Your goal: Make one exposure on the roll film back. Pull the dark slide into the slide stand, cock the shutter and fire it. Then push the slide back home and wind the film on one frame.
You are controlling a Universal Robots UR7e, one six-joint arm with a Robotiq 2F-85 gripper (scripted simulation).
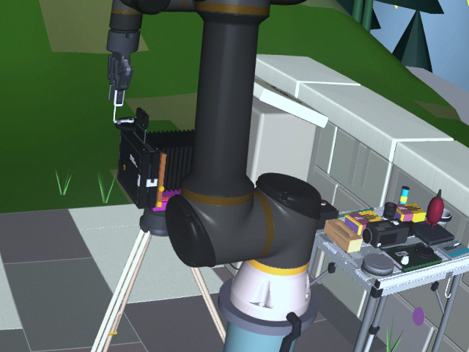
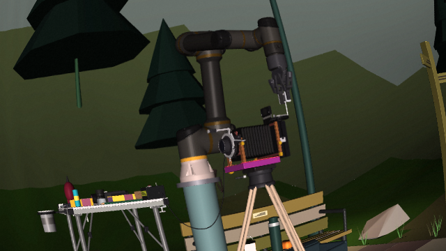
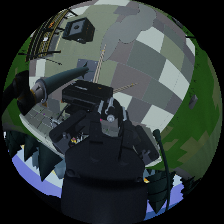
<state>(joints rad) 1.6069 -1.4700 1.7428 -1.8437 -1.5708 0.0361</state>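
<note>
The camera's lens and shutter are hidden behind my arm in the side camera and show only from the far side. The black roll film back sits on the rear of the bellows camera on its tripod. A thin white wire crank rises from the back's top. My gripper hangs directly above it, fingers partly closed and holding nothing. In the wrist camera the crank's round knob lies between my fingers.
My own upright arm stands just right of the camera. A small black finder stands on the camera top beside the crank. A folding table with boxes and gear stands far right, before a stone wall. A green pole rises behind the camera.
</note>
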